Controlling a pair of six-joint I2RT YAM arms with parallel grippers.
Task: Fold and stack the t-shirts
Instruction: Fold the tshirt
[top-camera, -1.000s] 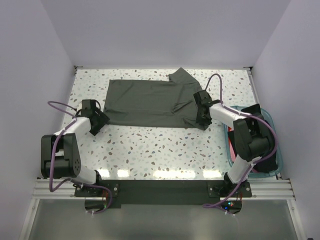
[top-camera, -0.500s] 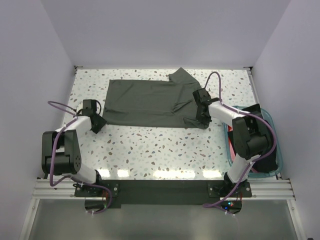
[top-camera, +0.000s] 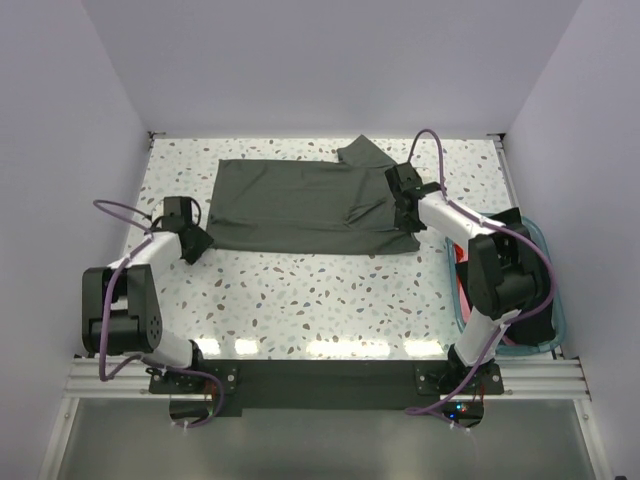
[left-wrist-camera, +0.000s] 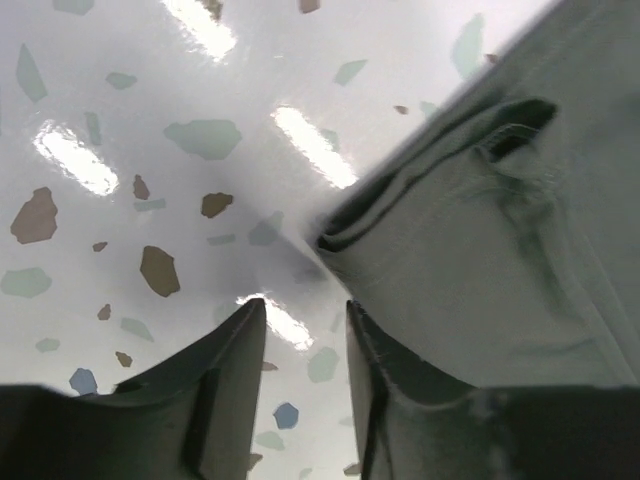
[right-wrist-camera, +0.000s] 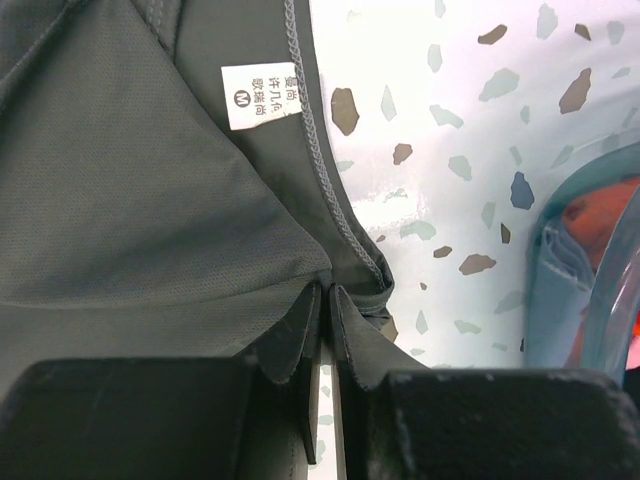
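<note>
The speckled terrazzo worktop is glossy and hard. On its far half the dark grey-green shirt lies spread flat, a soft matte knit, with one sleeve pointing to the far edge.

The left arm reaches low to the shirt's near left corner. The left gripper is tipped down there, its jaws a narrow gap apart with bare worktop showing between them and the rumpled corner just ahead.

The right arm stretches inward over the shirt's right edge. The right gripper is pinched on the stitched hem.

A translucent teal tub at the right holds orange cloth.

A small white label marked M is sewn inside the shirt.
</note>
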